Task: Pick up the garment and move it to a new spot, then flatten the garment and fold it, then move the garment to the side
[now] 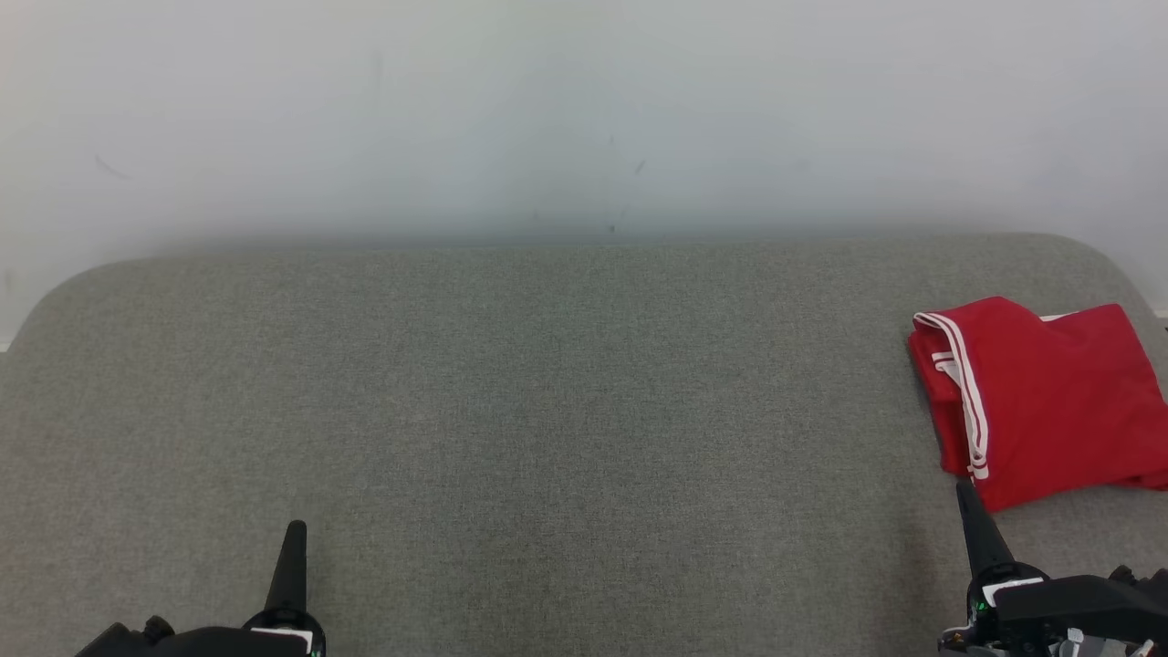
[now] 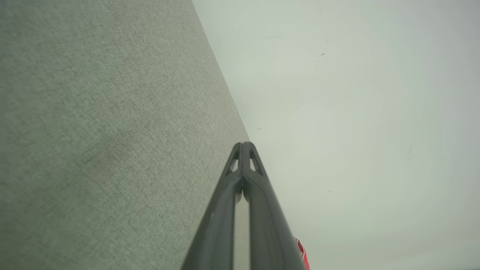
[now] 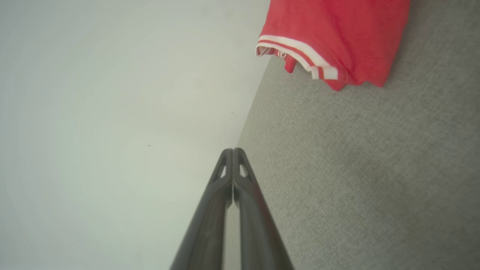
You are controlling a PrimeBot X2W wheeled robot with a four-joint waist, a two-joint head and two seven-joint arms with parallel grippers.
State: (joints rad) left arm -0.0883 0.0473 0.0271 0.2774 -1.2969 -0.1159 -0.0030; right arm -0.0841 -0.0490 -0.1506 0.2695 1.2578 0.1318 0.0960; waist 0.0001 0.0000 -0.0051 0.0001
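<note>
Surface: grey bench (image 1: pixel 547 411).
Tools: left tool (image 1: pixel 295 534) and right tool (image 1: pixel 967 502) closed, empty.
Risk: a nudge could push the red garment (image 1: pixel 1049 401) off the edge.

Garment (image 1: pixel 1049 401) lies on the surface (image 1: pixel 547 411), at its right edge.

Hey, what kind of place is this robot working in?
Likely a simple indoor test setup, maybe a lab: a wide grey fabric-covered surface against a plain pale wall, with a red garment lying at its right end.
</note>
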